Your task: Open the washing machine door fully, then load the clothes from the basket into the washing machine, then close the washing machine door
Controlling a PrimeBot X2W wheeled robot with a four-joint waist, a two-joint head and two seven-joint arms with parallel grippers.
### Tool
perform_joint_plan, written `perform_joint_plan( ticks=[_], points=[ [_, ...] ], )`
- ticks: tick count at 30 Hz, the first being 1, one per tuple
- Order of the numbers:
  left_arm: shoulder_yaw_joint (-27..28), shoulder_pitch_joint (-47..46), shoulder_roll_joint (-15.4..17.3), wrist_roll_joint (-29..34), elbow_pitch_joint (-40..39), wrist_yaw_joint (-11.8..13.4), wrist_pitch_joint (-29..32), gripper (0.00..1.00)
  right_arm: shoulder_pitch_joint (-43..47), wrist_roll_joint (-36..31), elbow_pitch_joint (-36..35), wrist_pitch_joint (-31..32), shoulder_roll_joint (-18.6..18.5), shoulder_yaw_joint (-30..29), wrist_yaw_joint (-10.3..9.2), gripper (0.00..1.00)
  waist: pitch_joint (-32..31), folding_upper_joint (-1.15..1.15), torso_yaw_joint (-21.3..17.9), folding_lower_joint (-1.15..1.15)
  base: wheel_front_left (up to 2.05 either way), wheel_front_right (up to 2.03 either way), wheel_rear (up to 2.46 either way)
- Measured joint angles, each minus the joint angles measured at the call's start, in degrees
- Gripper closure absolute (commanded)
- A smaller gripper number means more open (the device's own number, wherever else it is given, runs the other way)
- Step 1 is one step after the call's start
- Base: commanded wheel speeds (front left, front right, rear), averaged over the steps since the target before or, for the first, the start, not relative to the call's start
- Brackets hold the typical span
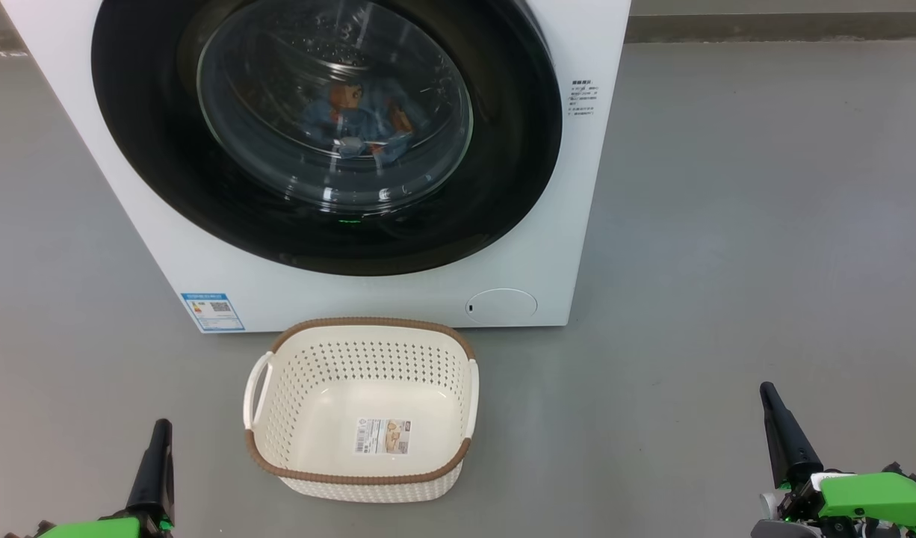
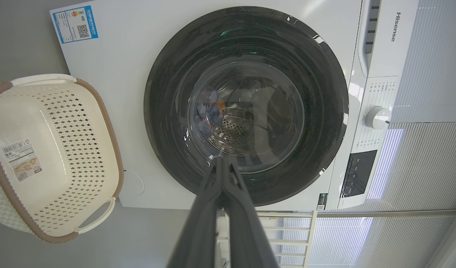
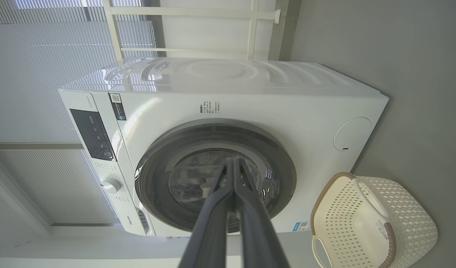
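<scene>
The white washing machine point(image 1: 555, 187) stands ahead with its round black door point(image 1: 152, 172) flat against the front. Through the glass window the light-blue printed clothes point(image 1: 357, 116) lie inside the drum; the left wrist view also catches the clothes point(image 2: 210, 111). On the floor in front sits the cream basket point(image 1: 361, 474) with only a paper label on its bottom. My left gripper point(image 1: 158, 437) is at the lower left, shut, fingers pressed together. My right gripper point(image 1: 772, 403) is at the lower right, shut too. Both are well back from the machine and hold nothing.
Grey floor point(image 1: 727, 224) spreads to the right and left of the machine. A round white cap point(image 1: 501, 305) sits low right on the front, a blue sticker point(image 1: 213, 311) low left. The control panel with a knob point(image 2: 376, 117) is at the machine's top, with blinds behind.
</scene>
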Motion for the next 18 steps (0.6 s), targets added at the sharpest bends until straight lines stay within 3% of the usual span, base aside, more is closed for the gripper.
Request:
perform_joint_plan(
  ticks=[18],
  points=[
    [0.25, 0.00, -0.05, 0.02, 0.00, 0.00, 0.01, 1.00, -0.01, 0.00, 0.00, 0.01, 0.07, -0.11, 0.00, 1.00, 0.00, 0.00, 0.00, 0.00, 0.00, 0.00, 0.00]
  ],
)
